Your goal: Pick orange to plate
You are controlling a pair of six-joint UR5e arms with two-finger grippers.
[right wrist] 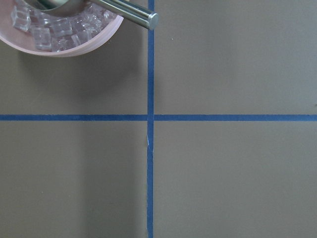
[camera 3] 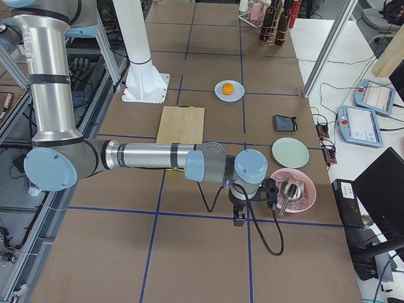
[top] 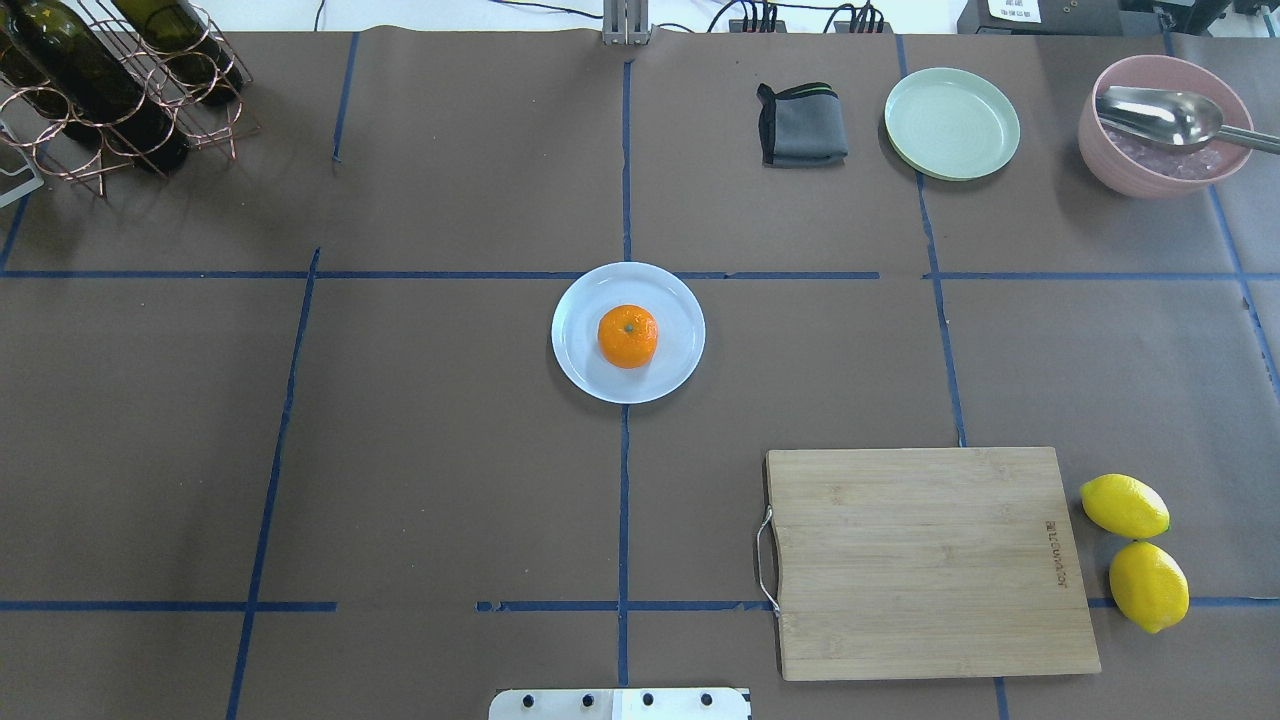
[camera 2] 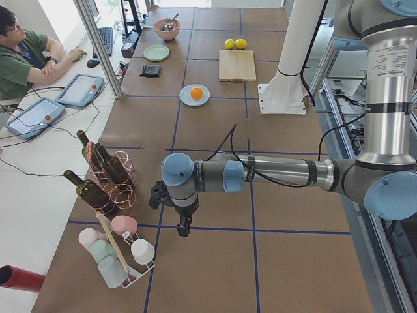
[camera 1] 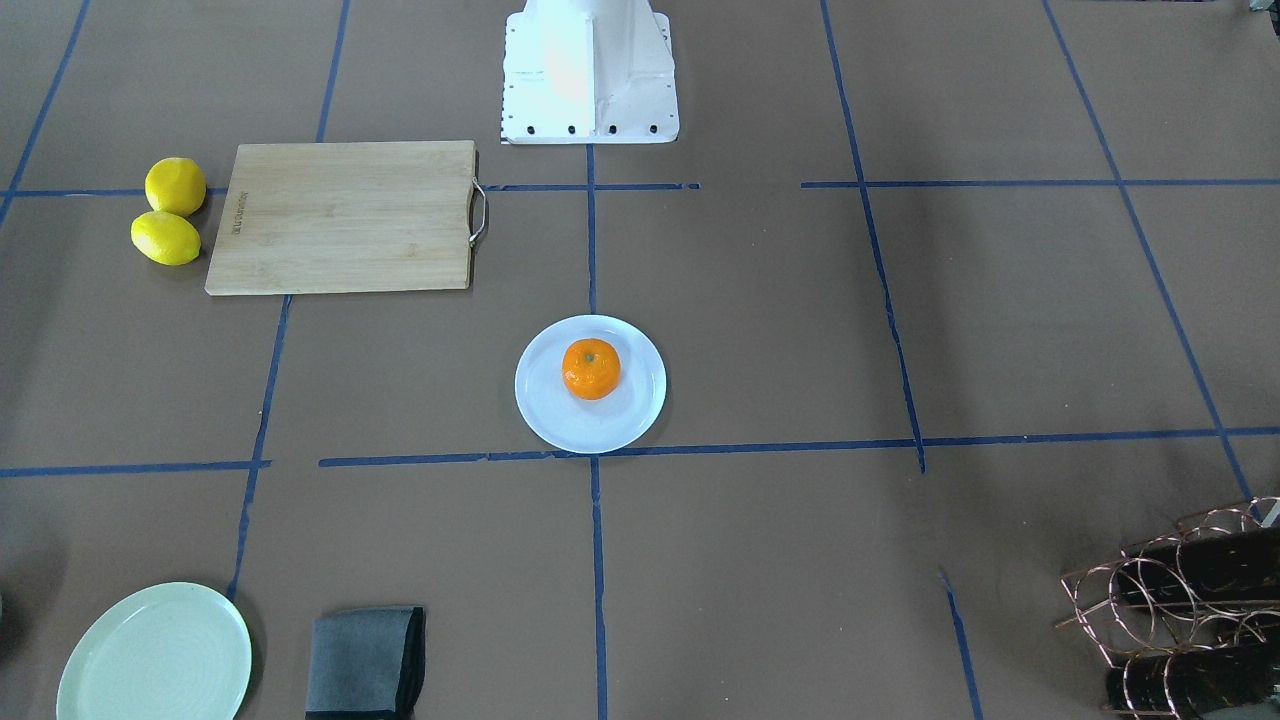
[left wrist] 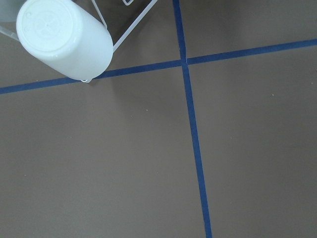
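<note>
The orange [top: 628, 336] [camera 1: 591, 368] sits in the middle of the pale bluish-white plate [top: 580, 350] [camera 1: 545, 410] at the table's centre; the pair also shows small in the side views, the orange [camera 2: 196, 93] [camera 3: 227, 88]. No gripper is near it. My left gripper [camera 2: 183, 228] hangs over the table's far left end beside a cup rack; I cannot tell whether it is open or shut. My right gripper [camera 3: 239, 218] hangs at the far right end near a pink bowl; its state is equally unclear. Neither wrist view shows fingers.
A wooden cutting board [top: 925, 560] and two lemons [top: 1124, 505] lie right of centre. A pale green plate [top: 952, 123], grey cloth [top: 800, 125] and pink bowl of ice with a ladle [top: 1165, 130] line the far edge. A bottle rack [top: 100, 80] stands far left. A white cup [left wrist: 62, 37] is nearby.
</note>
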